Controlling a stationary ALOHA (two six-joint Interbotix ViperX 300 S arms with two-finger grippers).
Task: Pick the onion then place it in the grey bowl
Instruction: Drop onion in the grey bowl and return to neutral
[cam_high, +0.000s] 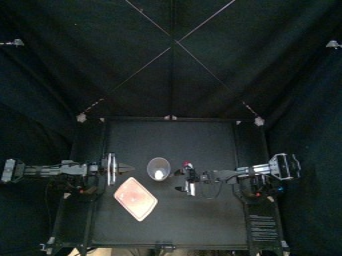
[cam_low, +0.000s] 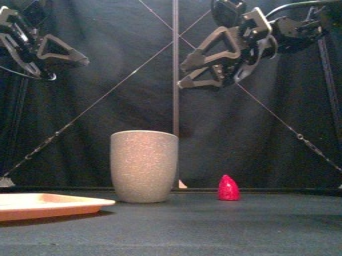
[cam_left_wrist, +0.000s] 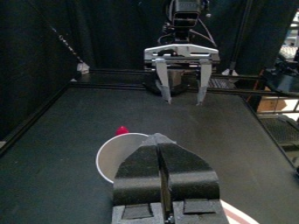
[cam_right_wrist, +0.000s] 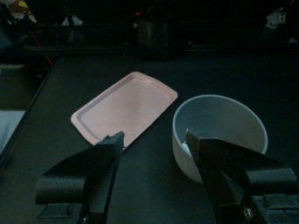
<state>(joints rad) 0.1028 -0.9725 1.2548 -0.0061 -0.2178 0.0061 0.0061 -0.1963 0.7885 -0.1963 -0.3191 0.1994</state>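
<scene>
A small red pointed toy, the onion, lies on the table just right of the tall grey speckled cup; in the left wrist view the onion peeks out beside the cup. My right gripper hangs open above the table, with the cup right in front of it and nothing between its jaws. It is raised high in the front view. My left gripper is shut and empty, held on the cup's other side.
A flat pink tray lies in front of the cup toward the left, also seen low at the left. The cup stands between the two grippers.
</scene>
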